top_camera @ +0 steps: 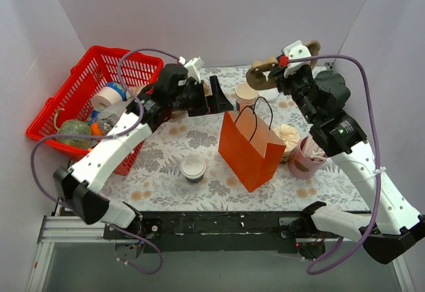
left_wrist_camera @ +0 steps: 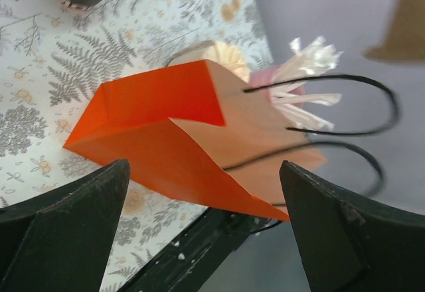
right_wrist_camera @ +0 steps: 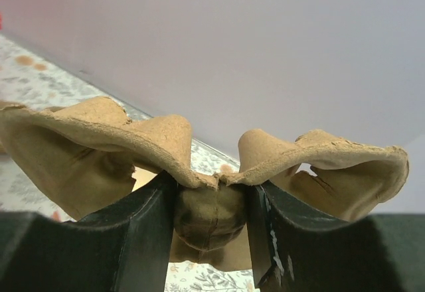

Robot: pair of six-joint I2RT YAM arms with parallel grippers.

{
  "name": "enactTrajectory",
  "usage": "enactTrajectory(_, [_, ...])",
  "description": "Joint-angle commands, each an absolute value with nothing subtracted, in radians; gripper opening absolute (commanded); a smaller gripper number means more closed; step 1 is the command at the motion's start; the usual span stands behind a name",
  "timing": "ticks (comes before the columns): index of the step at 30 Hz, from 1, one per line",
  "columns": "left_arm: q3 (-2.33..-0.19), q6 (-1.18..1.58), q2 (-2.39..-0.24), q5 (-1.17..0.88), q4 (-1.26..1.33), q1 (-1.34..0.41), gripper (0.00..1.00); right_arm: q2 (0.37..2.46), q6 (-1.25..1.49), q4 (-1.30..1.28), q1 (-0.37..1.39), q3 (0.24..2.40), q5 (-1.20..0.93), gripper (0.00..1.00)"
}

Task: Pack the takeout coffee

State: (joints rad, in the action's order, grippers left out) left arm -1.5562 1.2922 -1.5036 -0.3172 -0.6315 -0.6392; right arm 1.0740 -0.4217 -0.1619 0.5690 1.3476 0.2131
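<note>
**Takeout coffee** (top_camera: 193,169): lidded paper cup, lower centre of the top view, nearest the front edge of the tabletop (top_camera: 159,172). It stood upright, long axis vertical, white lid facing up. Bare patterned surface lay on every side and nothing touched it.

**Orange paper bag** (top_camera: 251,151): just right of the cup and apart from it. It was upright, mouth open upward, black handles raised.

**Pink cup** (top_camera: 302,162): right of the bag, holding white paper items; no part in the pick.

**Left fingers** (top_camera: 214,101): upper centre, spread wide with nothing between them, aimed toward the bag. The coffee lay below them in the frame, toward the arm bases. Judged the nearer arm, and the only free one.

**Lidless cup** (top_camera: 246,95): just right of the left fingers, beyond the bag.

**Right fingers** (top_camera: 284,65): upper right, clamped on the centre rib of a pulp cup carrier (top_camera: 257,76) held off the tabletop; occupied.

**Red basket** (top_camera: 73,86): upper left, well apart from the coffee.
</note>
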Motion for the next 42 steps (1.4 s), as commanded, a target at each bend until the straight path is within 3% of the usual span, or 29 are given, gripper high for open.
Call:
enactTrajectory(1, [-1.470, 1.390, -1.292, -0.301, -0.477, -0.687, 0.98, 1.068, -0.354, -0.078, 0.568, 1.416, 0.449, 0.50])
enactTrajectory(9, [-1.618, 1.341, -1.408, -0.123, -0.495, -0.958, 0.98, 1.035, -0.327, -0.052, 0.568, 1.396, 0.523, 0.51])
enactTrajectory(17, [-1.733, 1.310, -1.545, 0.025, -0.584, -1.025, 0.96, 1.014, -0.324, -0.041, 0.568, 1.385, 0.529, 0.51])
enactTrajectory(20, [-1.752, 1.293, -1.585, 0.008, -0.581, -1.026, 0.84, 1.012, -0.330, -0.038, 0.568, 1.382, 0.537, 0.51])
enactTrajectory(21, [-1.761, 1.290, -1.591, 0.012, -0.580, -1.025, 0.60, 1.011, -0.333, -0.031, 0.568, 1.381, 0.537, 0.51])
enactTrajectory(23, [-1.763, 1.285, -1.594, 0.021, -0.586, -1.026, 0.31, 1.011, -0.336, -0.028, 0.568, 1.373, 0.529, 0.51])
enactTrajectory(25, [-1.749, 1.279, -1.579, 0.032, -0.598, -1.026, 0.08, 1.011, -0.336, -0.035, 0.568, 1.374, 0.506, 0.51])
enactTrajectory(26, [-1.737, 1.273, -1.553, 0.035, -0.601, -1.026, 0.03, 1.011, -0.339, -0.040, 0.568, 1.374, 0.490, 0.51])
enactTrajectory(37, [-1.615, 1.157, -1.362, -0.081, -0.594, -0.976, 0.00, 0.986, -0.330, -0.017, 0.568, 1.359, 0.062, 0.50])
enactTrajectory(42, [-1.621, 1.118, -1.394, -0.404, -0.509, -0.810, 0.00, 0.999, -0.356, -0.026, 0.568, 1.368, 0.095, 0.50])
